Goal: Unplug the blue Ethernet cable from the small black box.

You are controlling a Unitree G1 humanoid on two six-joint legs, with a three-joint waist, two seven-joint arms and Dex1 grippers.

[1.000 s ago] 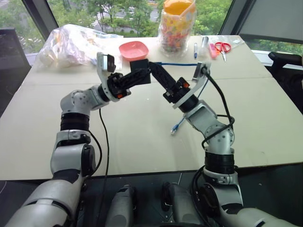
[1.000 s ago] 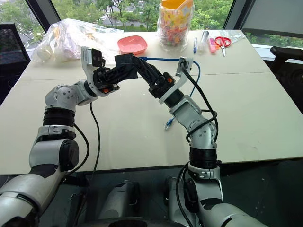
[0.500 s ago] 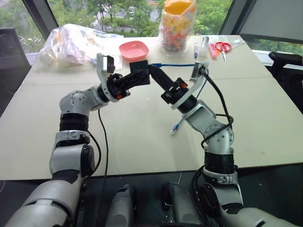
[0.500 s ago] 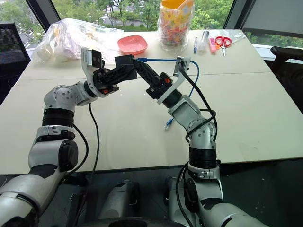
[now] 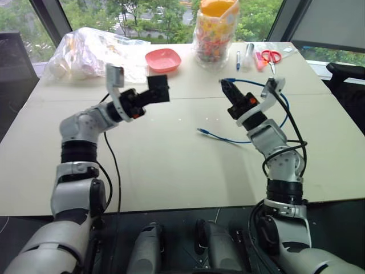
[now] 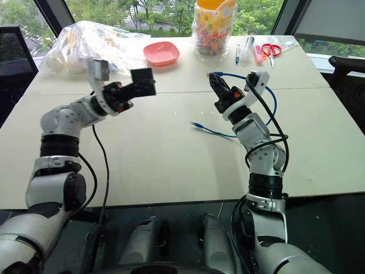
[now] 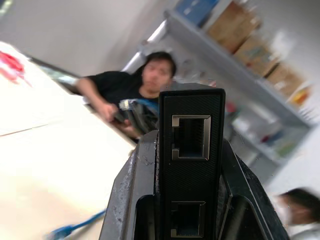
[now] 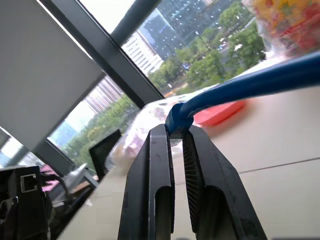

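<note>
- While both arms are hovering above the table (image 5: pixel 171 165), your left gripper (image 5: pixel 149 94) is pinching the small black box (image 5: pixel 158 89), ports empty.
- Your right gripper (image 5: pixel 226 87) is clamping the blue Ethernet cable (image 5: pixel 251 84), its free plug lying on the table between the arms.

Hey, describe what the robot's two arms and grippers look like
Both arms are silver-grey segments with black joint bands. Left gripper and right gripper each have two black fingers with small orange marks near the base, plus a light grey wrist bracket. Black cables trail along each arm.
</note>
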